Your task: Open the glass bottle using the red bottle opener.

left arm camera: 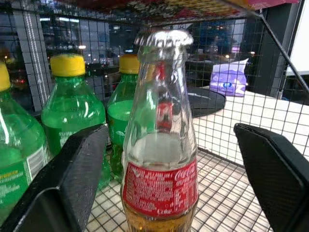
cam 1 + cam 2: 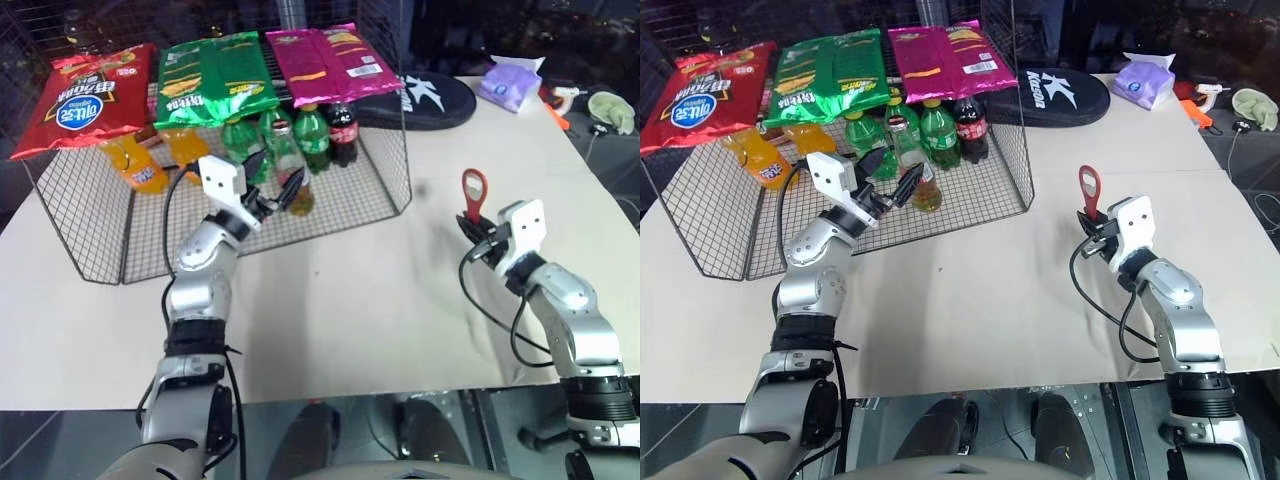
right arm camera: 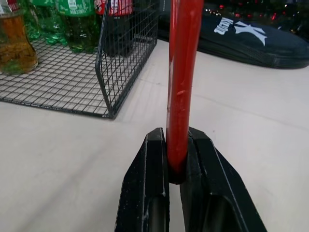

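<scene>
The small clear glass bottle [image 1: 159, 145] with amber liquid, a red label and a crimped metal cap is standing upright on the floor of the black wire basket [image 2: 100, 235], near its open front, toward the far left part of the pale tabletop [image 2: 380, 300]. Green plastic soda bottles with yellow caps [image 1: 72, 111] are standing just behind it, and a dark cola bottle [image 2: 343, 130] is beside them. The left pincer [image 2: 283, 190] is reaching into the basket with its black fingers [image 1: 72, 169] spread wide, one on each side of the bottle and not touching it. The right pincer [image 2: 475, 232] is hovering above the tabletop's right half, well apart from the basket, clenched on the slim handle of the flat red bottle opener [image 2: 473, 195], which is standing upright with its oval ring head on top. Snack bags [image 2: 215, 75] in red, green and pink are lying across the basket's top.
</scene>
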`<state>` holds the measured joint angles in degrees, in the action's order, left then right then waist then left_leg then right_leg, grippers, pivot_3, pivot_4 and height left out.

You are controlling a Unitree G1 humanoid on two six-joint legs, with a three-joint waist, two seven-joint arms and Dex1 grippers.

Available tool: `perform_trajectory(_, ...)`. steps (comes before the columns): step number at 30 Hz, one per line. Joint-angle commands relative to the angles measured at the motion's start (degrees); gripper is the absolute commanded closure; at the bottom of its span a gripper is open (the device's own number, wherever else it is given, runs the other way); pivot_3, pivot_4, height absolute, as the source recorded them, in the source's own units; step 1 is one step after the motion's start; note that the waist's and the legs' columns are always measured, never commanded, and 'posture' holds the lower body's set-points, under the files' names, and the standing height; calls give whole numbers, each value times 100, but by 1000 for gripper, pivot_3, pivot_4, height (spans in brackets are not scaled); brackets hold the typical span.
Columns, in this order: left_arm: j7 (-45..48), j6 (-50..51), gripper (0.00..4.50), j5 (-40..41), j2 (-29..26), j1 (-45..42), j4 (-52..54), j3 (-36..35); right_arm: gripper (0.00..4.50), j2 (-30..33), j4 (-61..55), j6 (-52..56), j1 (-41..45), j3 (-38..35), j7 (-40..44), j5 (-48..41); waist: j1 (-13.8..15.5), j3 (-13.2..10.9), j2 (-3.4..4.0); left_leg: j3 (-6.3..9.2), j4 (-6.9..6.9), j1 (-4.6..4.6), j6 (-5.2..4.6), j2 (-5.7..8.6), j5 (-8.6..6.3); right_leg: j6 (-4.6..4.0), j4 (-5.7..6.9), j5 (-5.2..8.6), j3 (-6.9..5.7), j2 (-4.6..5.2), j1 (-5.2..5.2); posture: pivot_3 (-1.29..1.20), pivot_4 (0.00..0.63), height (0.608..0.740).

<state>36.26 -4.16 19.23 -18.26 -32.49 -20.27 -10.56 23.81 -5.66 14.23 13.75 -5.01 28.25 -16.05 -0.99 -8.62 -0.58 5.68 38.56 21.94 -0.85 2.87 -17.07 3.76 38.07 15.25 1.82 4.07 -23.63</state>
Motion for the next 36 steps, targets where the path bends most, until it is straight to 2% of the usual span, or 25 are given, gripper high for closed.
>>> perform_trajectory(1, -88, -5, 87, -146, -11, -364, -243, 91, 4237, -13, -235, -121, 11, -102, -34, -4, 14, 0, 0, 0, 0, 0, 0, 0, 0, 0, 0, 0, -1, 0, 0, 0, 150, 740)
perform_trajectory(7, -343, 106, 87, -359, 49, -883, -997, 152, 4237, -70, -156, -136, 77, -94, -79, 19, 4, 0, 0, 1, 1, 0, 0, 3, 0, 0, 1, 0, -3, 0, 1, 0, 150, 740)
perform_trajectory(14, -220, -132, 87, -574, 97, -1337, -1992, 271, 4237, -151, -175, -147, 69, -22, -123, 90, -22, 0, 0, 1, 1, 0, 0, 5, 0, 0, 5, 0, -3, -2, 0, 0, 150, 740)
perform_trajectory(22, -183, -441, 87, -611, 130, -1549, -2500, 144, 4237, -129, -207, -151, 61, 29, -82, 163, -23, 0, 0, 1, 2, 0, 0, 6, 0, 0, 4, 0, -3, -1, -1, 0, 150, 740)
perform_trajectory(25, -135, -588, 888, -620, 121, -1554, -2497, 132, 4237, -164, -198, -145, 70, 47, -89, 177, -25, 0, -1, 1, 3, 0, 0, 5, 0, 0, 5, 0, -3, -2, -1, 0, 150, 740)
perform_trajectory(27, -94, -598, 1652, -593, 127, -1542, -2477, 121, 4237, -182, -175, -151, 62, 64, -82, 181, -25, 0, -1, 1, 3, 1, 0, 6, 0, 0, 5, 0, -3, -1, -2, 0, 150, 740)
perform_trajectory(32, 39, -610, 1662, -606, 122, -1410, -2319, 163, 4237, -187, -144, -163, 80, 93, -49, 200, -44, 0, -1, 2, 5, 3, 0, 6, 0, 0, 5, 0, -3, -1, -2, 0, 150, 740)
perform_trajectory(36, 294, -347, 1662, -410, 81, -1054, -1552, 164, 4237, -183, -117, -173, 120, 102, -49, 198, -106, 0, -1, 2, 5, 3, 0, 5, 0, 0, 6, 0, -3, 0, -2, 0, 150, 740)
